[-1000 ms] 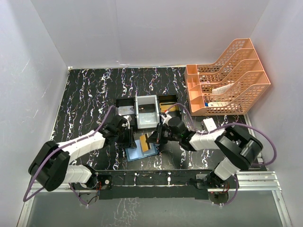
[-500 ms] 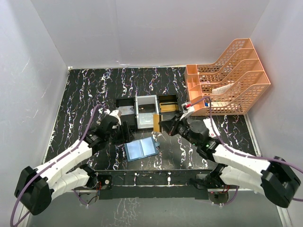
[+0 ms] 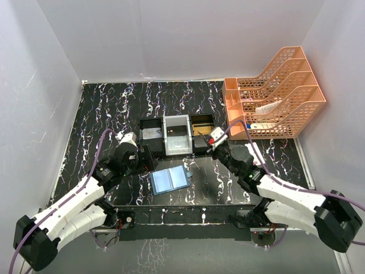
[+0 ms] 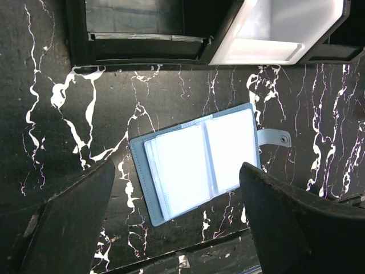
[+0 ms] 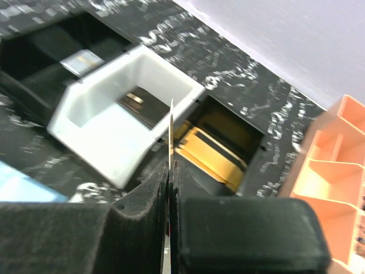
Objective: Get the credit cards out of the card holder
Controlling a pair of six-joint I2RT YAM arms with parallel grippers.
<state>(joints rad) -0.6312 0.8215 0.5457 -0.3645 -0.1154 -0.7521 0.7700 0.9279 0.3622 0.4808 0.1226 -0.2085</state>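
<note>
The blue card holder point(image 3: 169, 180) lies open and flat on the black marbled table, and its light inner pockets point(image 4: 199, 165) and snap tab point(image 4: 274, 138) show in the left wrist view. My left gripper point(image 3: 146, 161) hovers just left of it, open wide, with nothing between its fingers point(image 4: 74, 222). My right gripper point(image 3: 207, 144) is shut on a thin credit card point(image 5: 170, 128), seen edge-on, over the tray's right compartment. Gold credit cards point(image 5: 212, 155) lie in that compartment. A dark card point(image 5: 137, 103) rests in the white one and a silver card point(image 5: 80, 60) in the left one.
The three-compartment tray point(image 3: 178, 149) stands just behind the card holder. An orange mesh file rack point(image 3: 274, 94) fills the back right corner. White walls close in the table on the left, back and right.
My left gripper has opened and drawn back to the left off the holder. My right gripper has carried the card from the holder up and back to the tray's right compartment.
</note>
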